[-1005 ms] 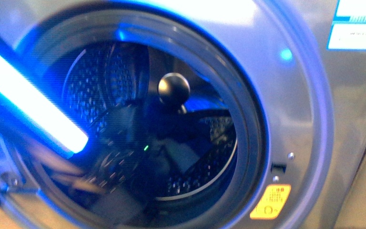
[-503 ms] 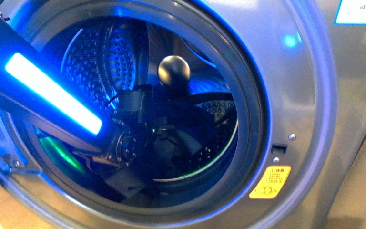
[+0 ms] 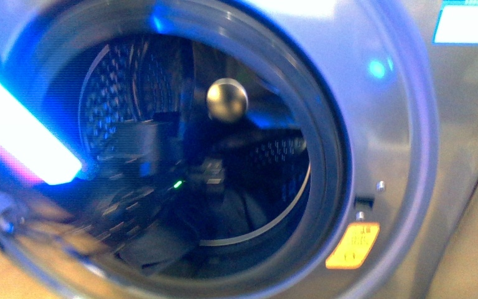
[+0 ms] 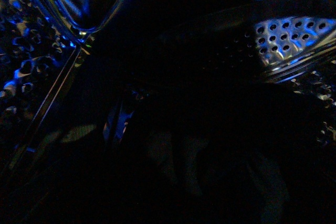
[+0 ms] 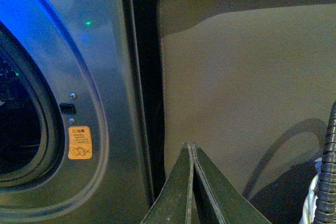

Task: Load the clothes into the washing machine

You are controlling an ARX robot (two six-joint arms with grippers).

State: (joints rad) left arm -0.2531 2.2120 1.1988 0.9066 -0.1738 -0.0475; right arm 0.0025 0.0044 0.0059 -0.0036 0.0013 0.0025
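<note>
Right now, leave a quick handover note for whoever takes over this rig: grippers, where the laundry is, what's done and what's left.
Left arm: reaching through the door opening into the washing machine; its gripper is lost in blur and dark, so open or shut cannot be told.
Right gripper: shut, empty, held outside to the side of the machine's front, near the yellow sticker.
Clothes: dark fabric lying low inside the drum.
Done: clothes are in the drum.
Left: confirm the left gripper has let go, pull the arm out, check nothing hangs over the door rim.
</note>
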